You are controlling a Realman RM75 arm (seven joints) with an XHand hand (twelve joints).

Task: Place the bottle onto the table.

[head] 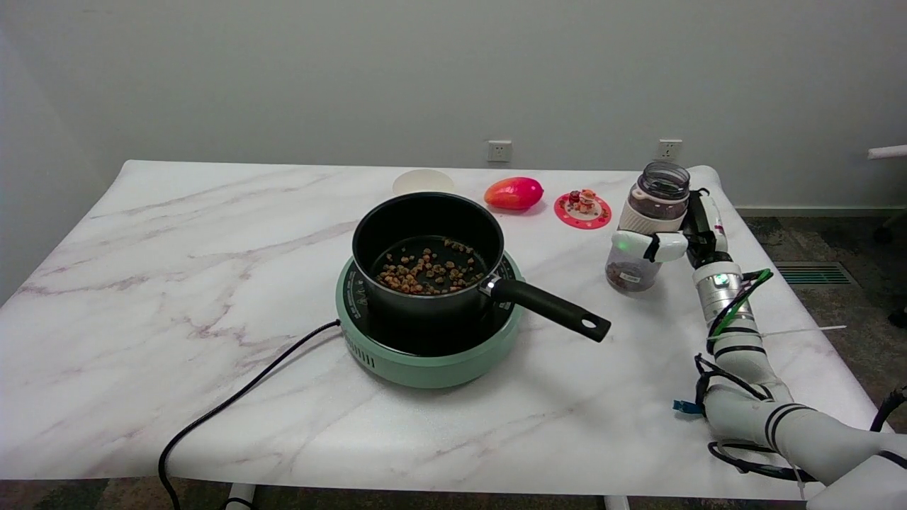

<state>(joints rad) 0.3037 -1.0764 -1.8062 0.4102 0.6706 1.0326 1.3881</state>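
A clear plastic bottle point(646, 225) with an open mouth stands upright at the right side of the marble table point(177, 283). It has a pale band below its neck and a little dark content at its bottom. My right hand point(669, 237) grips it around the middle, white fingers wrapped across the front, palm on its right side. Its base looks to be at or just above the tabletop; I cannot tell whether it touches.
A black saucepan point(425, 258) with brown bits inside sits on a green hotplate point(425, 354); its handle point(556, 309) points to the front right. A black cord point(234, 404) trails off the front edge. Farther back lie a red fruit point(514, 193), a red coaster point(582, 209) and a pale lid point(423, 181).
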